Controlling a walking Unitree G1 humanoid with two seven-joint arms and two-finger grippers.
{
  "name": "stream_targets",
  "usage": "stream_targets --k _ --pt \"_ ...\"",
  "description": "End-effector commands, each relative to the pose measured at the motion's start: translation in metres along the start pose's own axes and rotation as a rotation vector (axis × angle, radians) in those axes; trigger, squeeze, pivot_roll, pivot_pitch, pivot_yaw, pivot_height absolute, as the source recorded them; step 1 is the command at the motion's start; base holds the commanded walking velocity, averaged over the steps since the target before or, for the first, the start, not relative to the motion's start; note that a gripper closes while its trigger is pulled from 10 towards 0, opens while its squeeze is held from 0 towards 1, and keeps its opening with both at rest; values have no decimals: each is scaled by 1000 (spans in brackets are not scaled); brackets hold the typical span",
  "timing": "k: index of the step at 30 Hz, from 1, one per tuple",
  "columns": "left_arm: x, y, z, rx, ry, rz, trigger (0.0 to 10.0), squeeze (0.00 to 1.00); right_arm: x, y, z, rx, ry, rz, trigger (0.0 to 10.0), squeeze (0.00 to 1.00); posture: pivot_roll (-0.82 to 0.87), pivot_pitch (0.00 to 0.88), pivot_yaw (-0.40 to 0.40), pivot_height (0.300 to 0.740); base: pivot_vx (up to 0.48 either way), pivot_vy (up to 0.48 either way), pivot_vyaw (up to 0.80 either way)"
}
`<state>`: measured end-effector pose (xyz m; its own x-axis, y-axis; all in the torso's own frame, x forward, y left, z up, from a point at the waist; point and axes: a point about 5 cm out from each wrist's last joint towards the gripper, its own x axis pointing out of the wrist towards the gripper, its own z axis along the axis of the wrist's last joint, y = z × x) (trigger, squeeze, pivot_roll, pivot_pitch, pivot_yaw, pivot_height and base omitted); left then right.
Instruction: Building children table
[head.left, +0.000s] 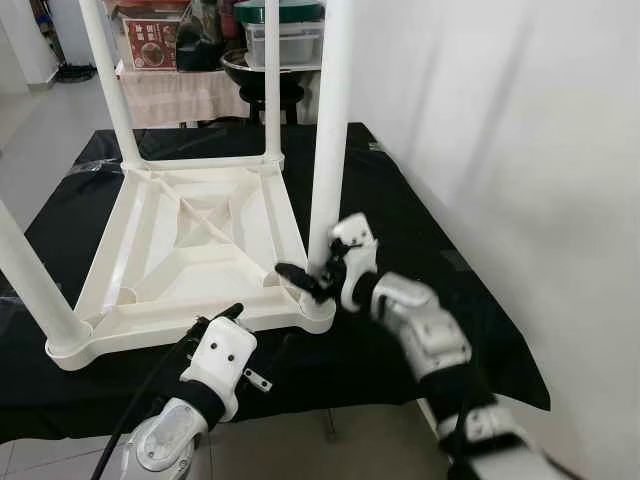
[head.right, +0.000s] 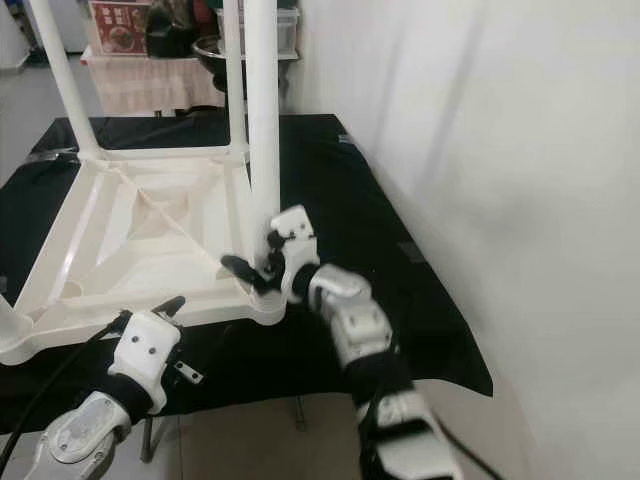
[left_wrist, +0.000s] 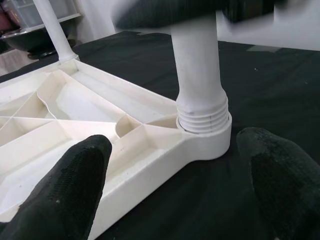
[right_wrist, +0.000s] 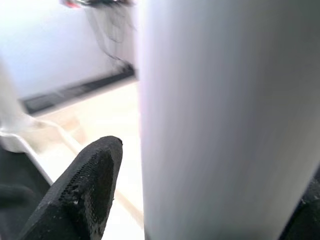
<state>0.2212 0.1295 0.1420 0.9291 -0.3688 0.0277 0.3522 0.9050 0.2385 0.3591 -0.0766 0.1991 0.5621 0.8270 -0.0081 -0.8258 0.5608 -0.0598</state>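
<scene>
A white plastic children's table (head.left: 150, 230) lies upside down on a black cloth (head.left: 410, 210), with its legs pointing up. The near right leg (head.left: 330, 120) stands in its corner socket (left_wrist: 210, 142), and screw threads show just above the socket. My right gripper (head.left: 312, 272) is low on this leg, open. One finger (right_wrist: 90, 185) stands a little apart from the leg (right_wrist: 225, 125), which sits between the two fingers. My left gripper (head.left: 218, 316) is open at the table's near edge and faces that corner without touching it.
A white wall (head.left: 530, 150) runs close along the right side. Behind the cloth stands a covered table with boxes (head.left: 150, 40) and a dark bowl (head.left: 262, 70). Other legs rise at the back left (head.left: 110, 80) and near left (head.left: 35, 280).
</scene>
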Motion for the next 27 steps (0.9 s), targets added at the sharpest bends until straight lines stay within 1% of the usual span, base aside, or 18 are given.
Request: stream_targets --k 1,2,5,8,11,12,13,16,18,19,20,23,26,27 --pt "3 -1 -4 6 5 -1 10000 0 1 2 -7 3 4 80 10000 0 59 0 -63 740 0 0 0" --pt "6 -1 -4 14 -2 -10 10000 0 1 0 -5 -13 9 134 10000 0 68 0 -65 740 0 0 0" --pt "12 -1 -4 18 -21 -25 10000 0 4 -2 -4 -56 30 229 10000 0 83 0 -72 740 0 0 0" --pt "16 -1 -4 -1 -38 -35 10000 0 7 -3 -4 -54 64 282 10000 0 88 0 -76 740 0 0 0" --pt "17 -1 -4 -5 -39 -38 10000 0 8 -4 -4 -48 71 297 10000 0 88 0 -76 740 0 0 0" --pt "17 -2 -4 -15 -38 -49 9333 0 10 -4 -6 -44 91 310 5294 0 89 0 -77 740 0 0 0" --pt "17 -3 -5 -24 -37 -57 0 0 10 -5 -7 -37 106 321 0 0 89 0 -76 740 0 0 0" --pt "17 -5 -6 -57 -41 -91 0 0 8 -6 -12 -25 132 352 0 0 92 0 -79 740 0 0 0" --pt "17 -8 -6 -112 -43 -135 0 0 5 -8 -14 -13 131 366 0 0 87 0 -78 740 0 0 0" --pt "17 -8 -6 -112 -43 -135 0 0 5 -8 -14 -13 131 366 0 0 87 0 -78 740 0 0 0" --pt "17 -9 -6 -131 -47 -149 0 0 4 -9 -15 -10 128 374 0 0 87 0 -78 740 0 0 0" --pt "13 -11 -7 -162 -34 -179 0 0 1 -13 -17 2 136 343 0 0 62 0 -66 740 0 0 0" --pt "11 -12 -8 -171 -25 -189 0 0 -2 -16 -19 6 142 311 0 0 53 0 -61 740 0 0 0" --pt "7 -15 -9 -193 -10 -206 0 0 -4 -19 -23 16 154 251 0 0 45 0 -60 740 0 0 0"
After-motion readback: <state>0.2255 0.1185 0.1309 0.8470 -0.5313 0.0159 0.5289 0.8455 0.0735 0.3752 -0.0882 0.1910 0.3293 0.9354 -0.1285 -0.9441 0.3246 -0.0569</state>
